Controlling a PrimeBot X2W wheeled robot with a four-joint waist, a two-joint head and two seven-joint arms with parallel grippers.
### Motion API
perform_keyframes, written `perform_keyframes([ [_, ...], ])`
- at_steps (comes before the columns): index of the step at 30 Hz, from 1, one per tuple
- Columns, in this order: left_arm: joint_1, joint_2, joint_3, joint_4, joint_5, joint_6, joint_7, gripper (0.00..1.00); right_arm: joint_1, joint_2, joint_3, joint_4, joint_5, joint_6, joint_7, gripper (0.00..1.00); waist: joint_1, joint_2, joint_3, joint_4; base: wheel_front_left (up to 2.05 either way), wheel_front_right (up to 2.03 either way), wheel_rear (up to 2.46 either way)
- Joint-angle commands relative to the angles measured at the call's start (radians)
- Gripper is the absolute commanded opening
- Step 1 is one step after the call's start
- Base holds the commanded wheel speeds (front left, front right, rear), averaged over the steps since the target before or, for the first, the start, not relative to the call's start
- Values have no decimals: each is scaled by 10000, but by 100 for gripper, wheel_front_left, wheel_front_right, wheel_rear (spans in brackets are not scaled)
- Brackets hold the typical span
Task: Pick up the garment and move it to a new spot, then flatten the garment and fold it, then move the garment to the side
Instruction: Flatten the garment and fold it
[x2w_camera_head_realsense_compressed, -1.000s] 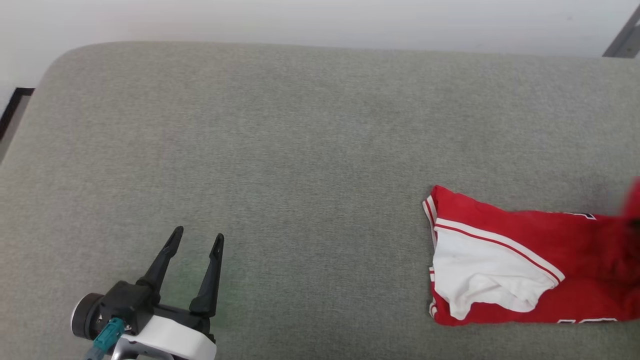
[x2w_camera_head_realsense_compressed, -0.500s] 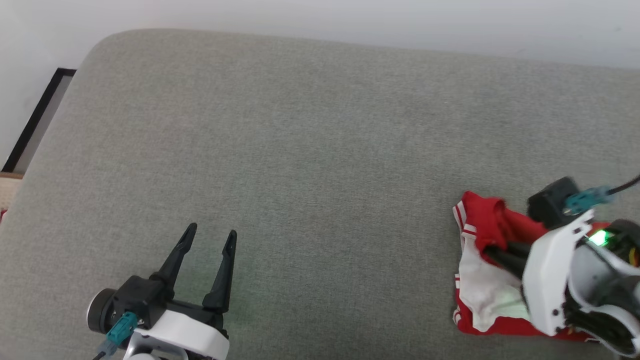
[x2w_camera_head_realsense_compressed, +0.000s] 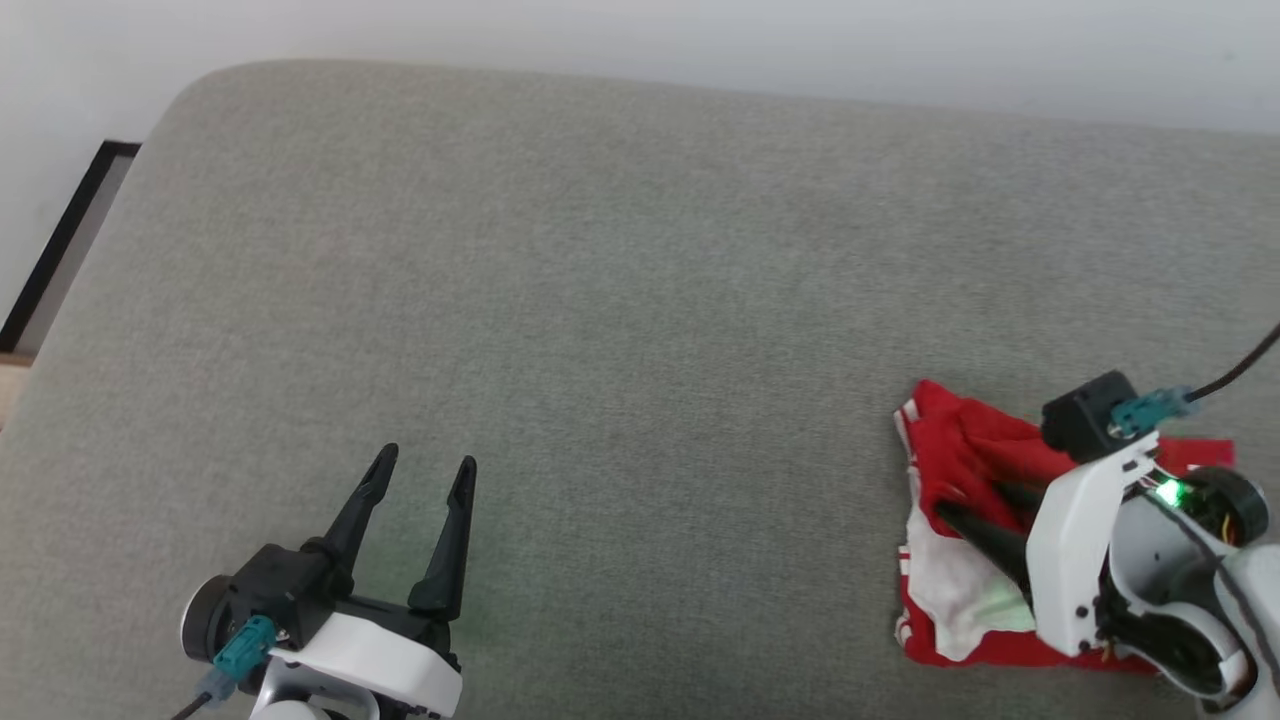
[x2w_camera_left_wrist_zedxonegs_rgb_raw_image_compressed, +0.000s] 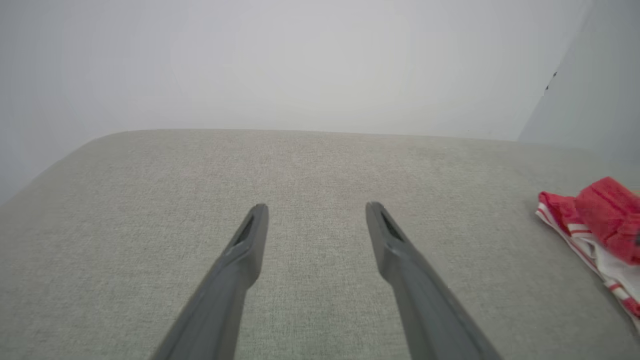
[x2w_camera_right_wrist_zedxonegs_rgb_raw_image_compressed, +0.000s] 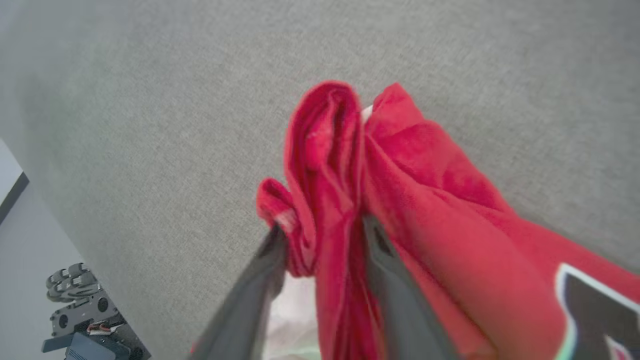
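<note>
2 hands show above a grey, coarse-woven cushion (x2w_camera_head_realsense_compressed: 640, 300) with a rounded corner. The left hand (x2w_camera_head_realsense_compressed: 428, 457) hovers at the near left, its 2 long, tapered dark fingers spread wide with nothing between them. The garment (x2w_camera_head_realsense_compressed: 950, 440), soft red cloth with a white sleeve and striped trim, lies crumpled at the cushion's near right, well apart from that hand. The right hand (x2w_camera_head_realsense_compressed: 970, 498) is down on it, fingers part-way apart on either side of a raised, rolled ridge of red fabric. Whether they pinch that ridge I cannot tell. Black, white-edged lettering shows low in the right wrist view.
</note>
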Motion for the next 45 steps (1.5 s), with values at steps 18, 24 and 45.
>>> perform_keyframes([
  [18,279,214,-107,300,-605,21,-44,100,373,85,-2591,1860,-667,-5,-4357,100,0,0,-1096,-1289,0,0,0],
  [24,397,146,182,726,-892,21,-44,100,312,670,-2932,3570,-1456,-5,-7252,100,0,0,-1426,-1670,0,0,0],
  [45,2217,-55,1552,-486,-109,21,-44,100,2799,2424,-4158,1696,-2813,-5,-9163,100,0,0,-2109,-1857,0,0,0],
])
